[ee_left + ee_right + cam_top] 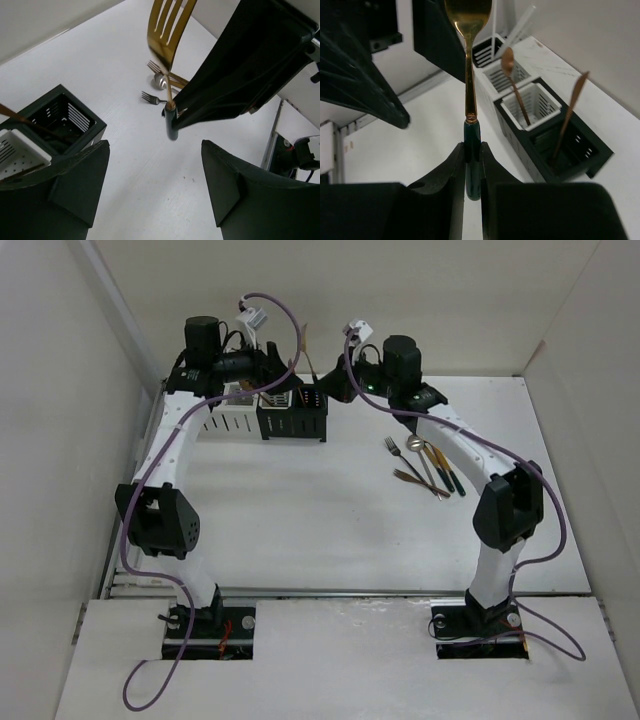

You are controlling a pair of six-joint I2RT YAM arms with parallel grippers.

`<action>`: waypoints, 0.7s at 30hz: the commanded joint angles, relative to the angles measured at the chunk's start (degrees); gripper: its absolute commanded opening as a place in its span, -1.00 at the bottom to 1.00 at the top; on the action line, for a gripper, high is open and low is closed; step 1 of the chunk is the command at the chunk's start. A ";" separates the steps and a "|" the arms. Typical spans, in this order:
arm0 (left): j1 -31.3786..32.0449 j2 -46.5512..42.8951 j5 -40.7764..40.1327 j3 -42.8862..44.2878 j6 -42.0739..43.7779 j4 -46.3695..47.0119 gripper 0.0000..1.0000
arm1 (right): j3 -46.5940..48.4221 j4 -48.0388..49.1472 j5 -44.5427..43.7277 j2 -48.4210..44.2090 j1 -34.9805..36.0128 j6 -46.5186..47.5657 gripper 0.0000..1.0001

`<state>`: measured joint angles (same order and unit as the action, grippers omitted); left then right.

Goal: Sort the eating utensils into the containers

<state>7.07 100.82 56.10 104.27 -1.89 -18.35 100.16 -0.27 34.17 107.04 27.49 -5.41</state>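
Above the tabletop [330,520], beside the row of caddies [275,415], the right pincer [472,150] is pinching the dark handle of a gold fork [469,60], held upright. Facing it, the left pincer [154,150] is spread, clear of the fork. Loose utensils [425,465] lie well right of the caddies; 2 copper pieces [507,61] stand inside them.

Caddies [275,415] at the far left of the tabletop [320,520], loose utensils [425,465] lying well apart to their right.
The caddies stand in a row, some with utensils upright inside; the left hand [155,150] hangs over the row, and just right of it the right hand [472,155] holds a fork [470,95] upright.
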 commanded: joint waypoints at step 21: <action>2.77 -0.53 5.08 -4.16 -16.13 19.05 -0.07 | 0.91 12.67 4.32 -0.87 3.89 -6.63 -1.00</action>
<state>8.69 100.82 59.57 101.06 -15.14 -3.64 101.14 7.81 37.50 107.63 30.22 -11.62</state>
